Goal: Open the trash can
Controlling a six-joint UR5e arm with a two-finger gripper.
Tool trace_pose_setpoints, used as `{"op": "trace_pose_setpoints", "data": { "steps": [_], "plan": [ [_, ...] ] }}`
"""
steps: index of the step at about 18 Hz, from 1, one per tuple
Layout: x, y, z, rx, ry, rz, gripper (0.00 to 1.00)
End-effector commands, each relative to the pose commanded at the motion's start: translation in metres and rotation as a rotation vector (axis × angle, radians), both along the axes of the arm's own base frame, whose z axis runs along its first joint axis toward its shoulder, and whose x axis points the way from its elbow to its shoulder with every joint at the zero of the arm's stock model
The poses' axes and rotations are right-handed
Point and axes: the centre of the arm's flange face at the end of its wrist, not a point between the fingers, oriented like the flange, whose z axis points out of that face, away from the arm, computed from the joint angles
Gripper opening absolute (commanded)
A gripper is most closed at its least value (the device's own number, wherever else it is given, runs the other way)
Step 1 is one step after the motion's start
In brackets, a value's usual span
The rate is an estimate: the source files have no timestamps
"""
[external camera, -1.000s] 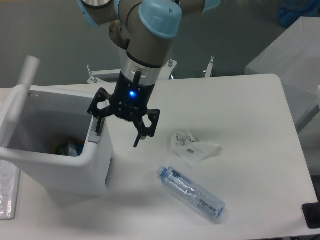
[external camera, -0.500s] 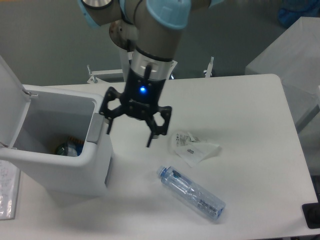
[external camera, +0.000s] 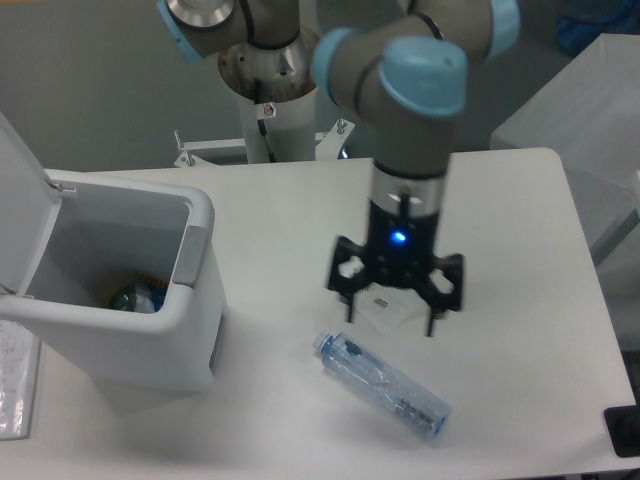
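Note:
The white trash can [external camera: 180, 345] stands at the left of the table with its lid [external camera: 18, 190] swung up and back, so the inside shows. Some rubbish lies at its bottom [external camera: 133, 297]. A grey push-button [external camera: 191, 256] sits on its right rim. My gripper [external camera: 390, 322] hangs well to the right of the can, over a crumpled white wrapper [external camera: 385, 312]. It is open, fingers spread and pointing down, nothing between them.
A clear plastic bottle with a blue cap [external camera: 385, 386] lies on its side just below the gripper. A clear plastic sheet [external camera: 14, 385] sits at the table's left edge. A black object [external camera: 625, 430] is at the lower right corner.
The gripper has moved right and down, away from the trash can's rim to above the wrapper. The lid went from partly raised to fully up and stays open.

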Motion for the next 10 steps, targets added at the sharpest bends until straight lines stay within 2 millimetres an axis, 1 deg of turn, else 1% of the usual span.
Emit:
{"op": "trace_pose_setpoints", "data": {
  "steps": [2, 4, 5, 6, 8, 10],
  "plan": [
    [-0.029, -0.007, -0.026, -0.077, 0.021, -0.05, 1.0],
    [-0.049, -0.021, -0.054, -0.176, 0.039, -0.105, 1.0],
    [-0.058, -0.033, -0.058, -0.209, 0.053, -0.141, 1.0],
    [-0.061, -0.039, -0.059, -0.234, 0.05, -0.189, 1.0],
    [-0.062, -0.045, -0.06, -0.275, 0.018, -0.272, 1.0],
    [-0.062, -0.049, -0.064, -0.327, 0.015, -0.279, 1.0]
  ]
}}
